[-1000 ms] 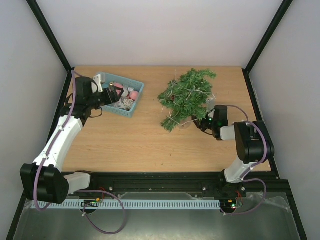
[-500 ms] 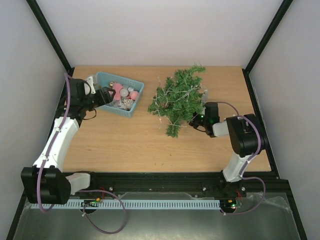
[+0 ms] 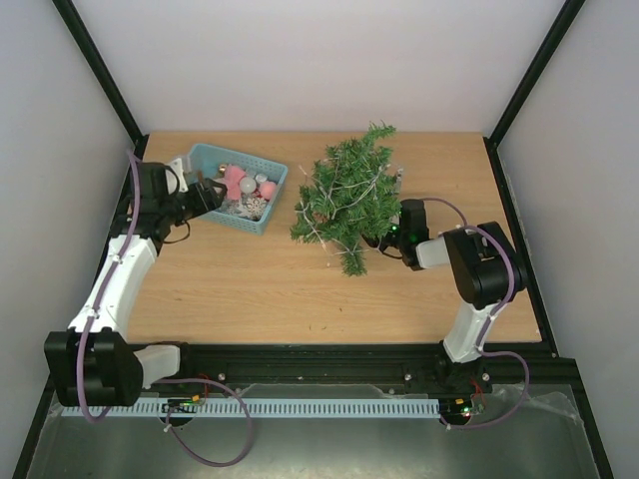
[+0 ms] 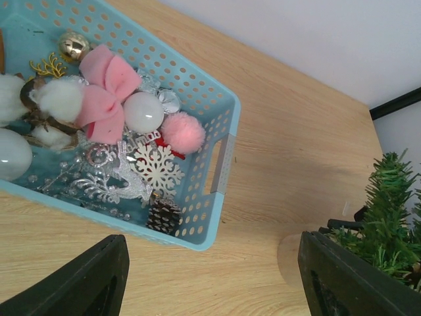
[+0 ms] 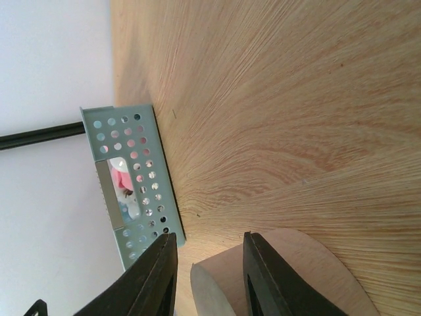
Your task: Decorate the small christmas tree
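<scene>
**Tree being gripped at its foot, right of the basket**

The tree (image 3: 344,195) is being held upright just right of the basket (image 3: 275,205), as seen from the top view, with its tip being pointed up. It is being gripped at its foot by the right gripper (image 3: 385,236), whose jaws are closed on it. At the basket's left end, the left gripper (image 3: 212,192) is being held with its fingers spread wide and nothing between them. Inside the basket, a pink bow (image 4: 105,92), a white ball (image 4: 143,112), a pink pompom (image 4: 183,131) and a snowflake (image 4: 156,169) are being carried. The basket is being borne by a wooden table (image 3: 250,289), and the arms by the black frame in front of it.
</scene>
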{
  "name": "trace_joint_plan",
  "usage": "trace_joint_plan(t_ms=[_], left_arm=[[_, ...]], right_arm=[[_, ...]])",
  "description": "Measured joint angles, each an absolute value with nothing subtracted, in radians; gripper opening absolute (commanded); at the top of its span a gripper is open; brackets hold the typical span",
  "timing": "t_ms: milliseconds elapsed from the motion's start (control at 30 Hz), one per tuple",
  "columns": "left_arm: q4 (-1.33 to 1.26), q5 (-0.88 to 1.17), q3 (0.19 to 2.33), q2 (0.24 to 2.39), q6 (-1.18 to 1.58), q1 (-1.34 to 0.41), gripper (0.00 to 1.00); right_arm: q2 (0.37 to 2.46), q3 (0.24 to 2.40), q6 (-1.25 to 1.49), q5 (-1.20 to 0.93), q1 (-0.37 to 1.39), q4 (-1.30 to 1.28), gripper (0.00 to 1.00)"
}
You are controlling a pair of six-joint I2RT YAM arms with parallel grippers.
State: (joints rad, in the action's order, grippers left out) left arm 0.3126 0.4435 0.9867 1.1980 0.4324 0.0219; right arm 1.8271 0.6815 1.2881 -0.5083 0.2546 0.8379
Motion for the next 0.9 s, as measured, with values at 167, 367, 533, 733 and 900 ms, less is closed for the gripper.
trace_joint_plan(t_ms=[167, 367, 533, 733, 900], left_arm=[[0.304, 0.443, 0.980, 1.217, 0.434, 0.028, 0.73], [0.290, 0.443, 0.974, 1.250, 0.435, 0.028, 0.72], [0.241, 0.433, 0.977, 1.340, 0.454, 0.028, 0.72], [0.216, 0.363, 1.034, 1.488, 0.478, 0.028, 0.66], [0.224, 0.231, 1.147, 1.622, 0.468, 0.020, 0.52]], right_arm=[[1.806, 0.666, 1.287, -0.498, 0.255, 0.836, 0.31], [1.747, 0.595, 1.283, -0.492, 0.237, 0.837, 0.36], [1.654, 0.511, 1.261, -0.503, 0.170, 0.824, 0.41], [1.462, 0.456, 1.167, -0.514, 0.105, 0.702, 0.44], [1.270, 0.448, 1.031, -0.509, 0.104, 0.513, 0.47]])
